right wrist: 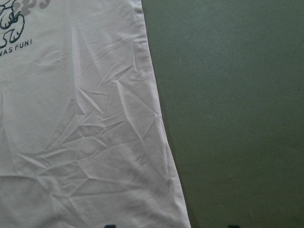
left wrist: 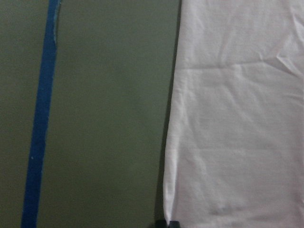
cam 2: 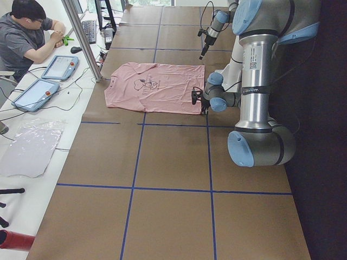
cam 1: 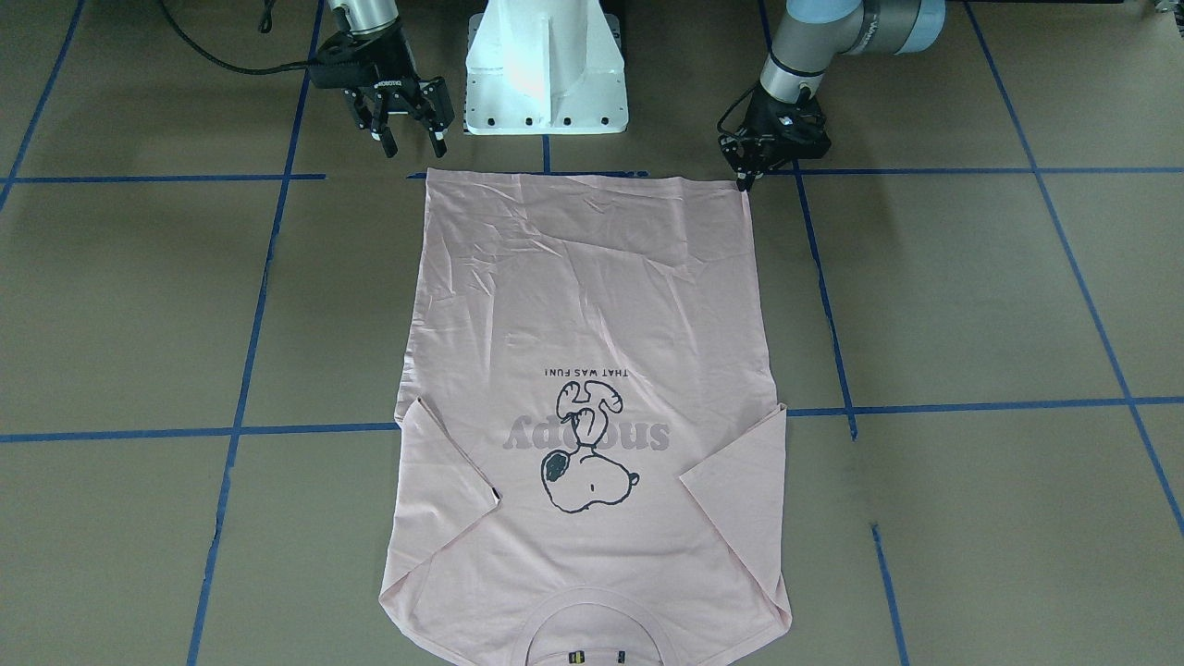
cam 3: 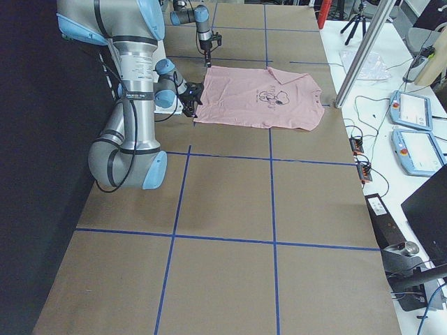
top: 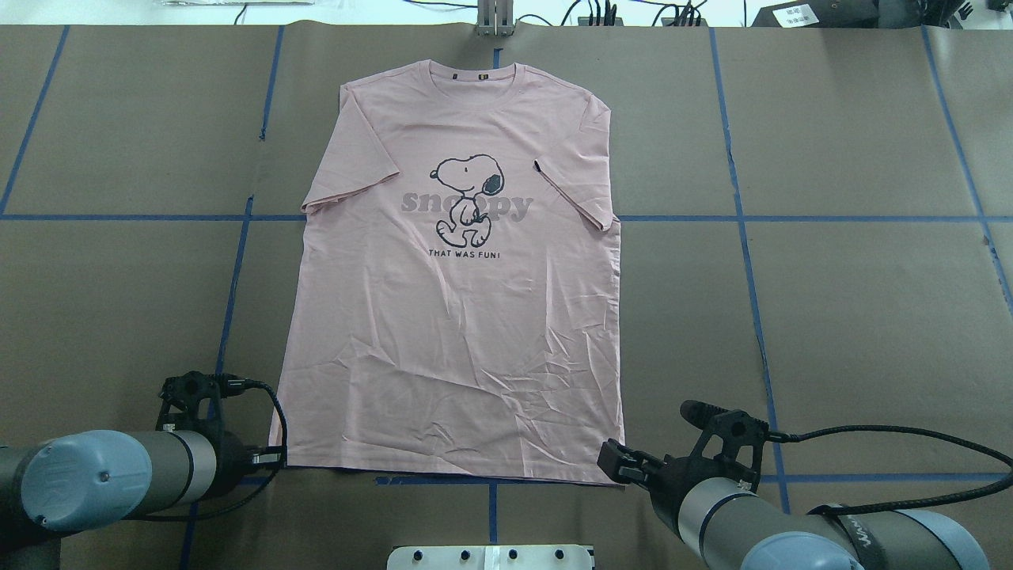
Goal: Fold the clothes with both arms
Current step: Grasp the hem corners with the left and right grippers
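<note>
— Nearest the front camera lay the collar [cam 1: 592, 594] of the T-shirt [cam 1: 592, 305], at the bottom edge of the frame. It was spread flat on the table [cam 1: 971, 296], print up, sleeves turned in over the body, hem toward the top.

— And the claws?

— At the top, right of centre, the left claw [cam 1: 744, 180] had its jaws drawn together at one hem corner, seemingly pinching it. In the upper left, the right claw [cam 1: 413, 146] hung wide open just off the other hem corner, holding nothing.

— Which step, then?

— Taking hold of the hem, I'd judge; no lengthwise fold was made yet. The next move called for the right claw to drop onto its corner and close. Both would then lift together and carry the hem toward the collar, evenly, lest the cloth skew.
</note>
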{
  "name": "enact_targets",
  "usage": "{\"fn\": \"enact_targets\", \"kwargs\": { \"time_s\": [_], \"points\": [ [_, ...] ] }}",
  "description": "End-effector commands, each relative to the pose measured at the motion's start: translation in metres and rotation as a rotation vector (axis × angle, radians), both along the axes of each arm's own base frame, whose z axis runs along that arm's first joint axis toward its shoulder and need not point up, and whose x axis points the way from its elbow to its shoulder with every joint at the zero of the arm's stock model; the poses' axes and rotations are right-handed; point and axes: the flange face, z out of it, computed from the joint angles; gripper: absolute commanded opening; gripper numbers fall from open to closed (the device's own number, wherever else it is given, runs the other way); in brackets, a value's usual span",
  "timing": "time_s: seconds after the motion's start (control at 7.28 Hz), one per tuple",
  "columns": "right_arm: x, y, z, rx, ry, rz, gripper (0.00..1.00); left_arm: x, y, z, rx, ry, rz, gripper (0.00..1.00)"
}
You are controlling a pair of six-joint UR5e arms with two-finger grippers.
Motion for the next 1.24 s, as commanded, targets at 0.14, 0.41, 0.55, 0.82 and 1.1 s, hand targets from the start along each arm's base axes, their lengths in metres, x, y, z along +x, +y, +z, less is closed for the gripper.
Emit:
{"fn": "enact_targets", "kwargs": {
  "time_s": [0.14, 0.41, 0.55, 0.82, 1.1],
  "points": [
    [-0.020, 0.010, -0.008, -0.093, 0.035, 0.056, 0.60, -0.001, 0.000, -0.004, 0.003, 0.008, -0.003, 0.00],
    [-0.041, 0.017, -0.007, -0.094, 0.079, 0.047, 0.55, -0.001, 0.000, -0.004, 0.001, 0.008, -0.004, 0.00],
    [-0.054, 0.018, -0.002, -0.089, 0.109, 0.041, 0.56, -0.001, 0.000, -0.004, 0.001, 0.008, -0.004, 0.00],
    [-0.057, 0.019, 0.006, -0.087, 0.153, 0.035, 0.56, 0.000, 0.000, -0.004, 0.000, 0.008, -0.003, 0.00],
    [-0.061, 0.020, 0.012, -0.088, 0.167, 0.032, 0.56, 0.000, 0.000, -0.004, 0.001, 0.008, -0.002, 0.00]
  ]
}}
